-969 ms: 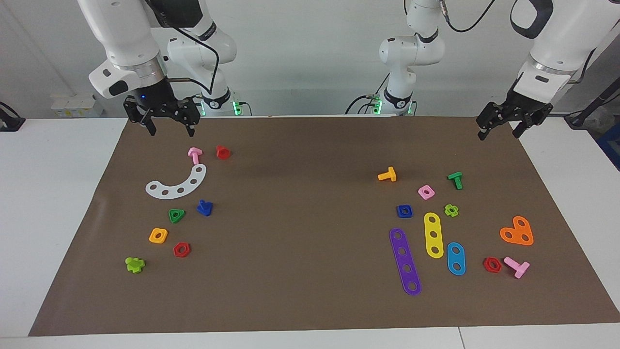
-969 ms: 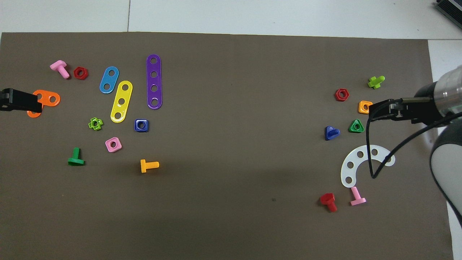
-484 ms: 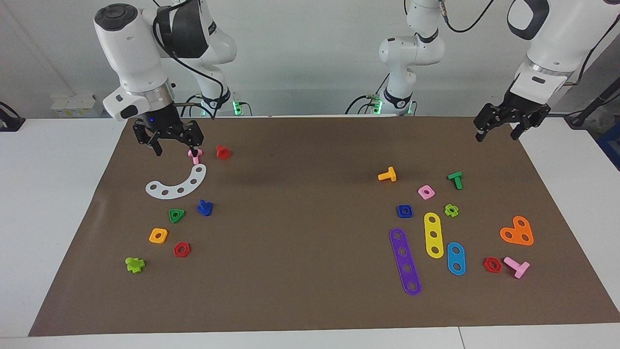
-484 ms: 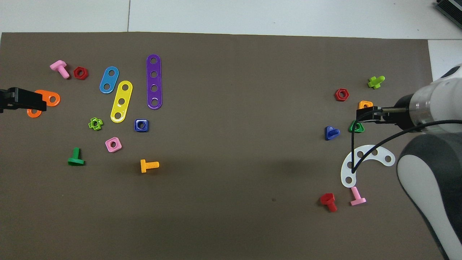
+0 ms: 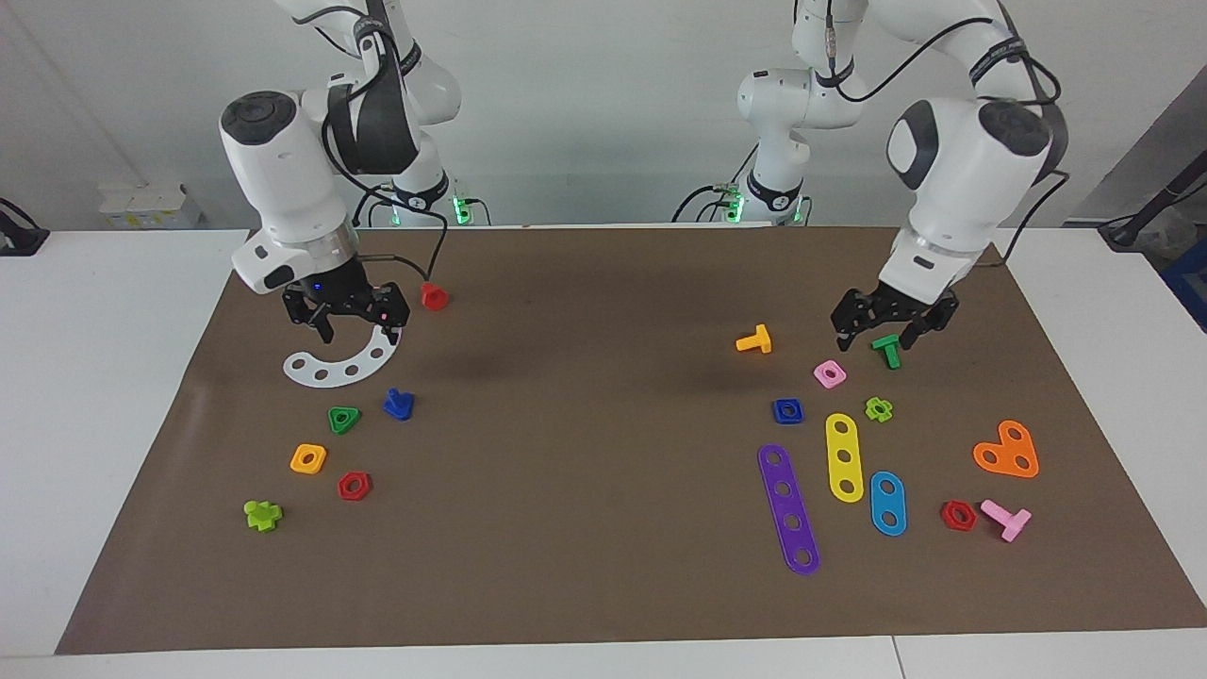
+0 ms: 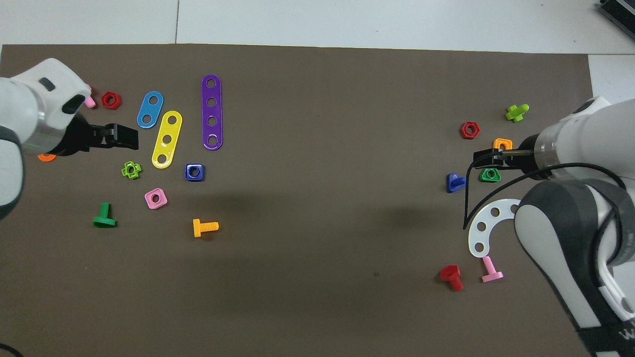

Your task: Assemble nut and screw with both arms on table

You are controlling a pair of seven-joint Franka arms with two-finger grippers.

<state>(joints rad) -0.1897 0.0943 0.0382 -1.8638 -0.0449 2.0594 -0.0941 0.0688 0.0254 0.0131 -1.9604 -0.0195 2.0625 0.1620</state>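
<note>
The dark-blue square nut lies flat on the brown mat toward the left arm's end of the table, beside the yellow strip. The dark-blue screw with its triangular head lies toward the right arm's end, beside a green triangular nut. My left gripper hangs open and holds nothing, well above the table near the light-green cross nut and yellow strip. My right gripper hangs open and holds nothing over the green triangular nut, close to the screw.
Near the nut lie purple, yellow and light-blue strips, a light-green cross nut, an orange bolt and an orange heart plate. Near the screw lie an orange nut, red nut and red bolt.
Both arms have swung out from the mat's robot-side edge and come down. The right gripper now hangs over the green triangular nut, the left near the light-green cross nut. No part has moved.
</note>
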